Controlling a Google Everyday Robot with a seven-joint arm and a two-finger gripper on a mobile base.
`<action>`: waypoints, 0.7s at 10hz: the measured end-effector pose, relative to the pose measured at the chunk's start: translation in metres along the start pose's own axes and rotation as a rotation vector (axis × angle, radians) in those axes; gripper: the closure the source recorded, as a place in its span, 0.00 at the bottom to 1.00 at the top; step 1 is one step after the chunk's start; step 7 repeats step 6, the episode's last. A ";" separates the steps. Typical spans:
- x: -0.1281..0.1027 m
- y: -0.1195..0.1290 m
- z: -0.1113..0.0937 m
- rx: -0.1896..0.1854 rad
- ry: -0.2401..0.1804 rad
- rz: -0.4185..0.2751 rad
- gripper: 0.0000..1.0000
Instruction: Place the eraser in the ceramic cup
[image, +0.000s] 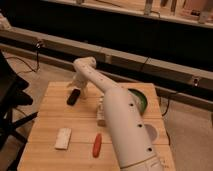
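Note:
A white rectangular block (63, 138), which looks like the eraser, lies flat on the wooden table (50, 117) near its front left. A pale round shape (151, 131) at the table's right edge, partly hidden by my arm, may be the ceramic cup; I cannot tell for sure. My white arm reaches from the lower right across the table to the far left. The gripper (80, 90) hangs there just above the table, right beside a black oblong object (73, 96). It is far from the white block.
A green bowl (138, 98) sits at the back right behind my arm. A red-orange elongated object (97, 145) lies at the front centre. A small pale object (101, 113) stands against the arm mid-table. A dark chair (10, 100) is left of the table.

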 end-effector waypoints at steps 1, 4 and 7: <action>0.001 0.002 0.000 -0.013 0.004 -0.010 0.20; -0.007 -0.003 0.005 -0.077 0.012 -0.061 0.26; -0.006 -0.002 0.006 -0.104 0.016 -0.070 0.48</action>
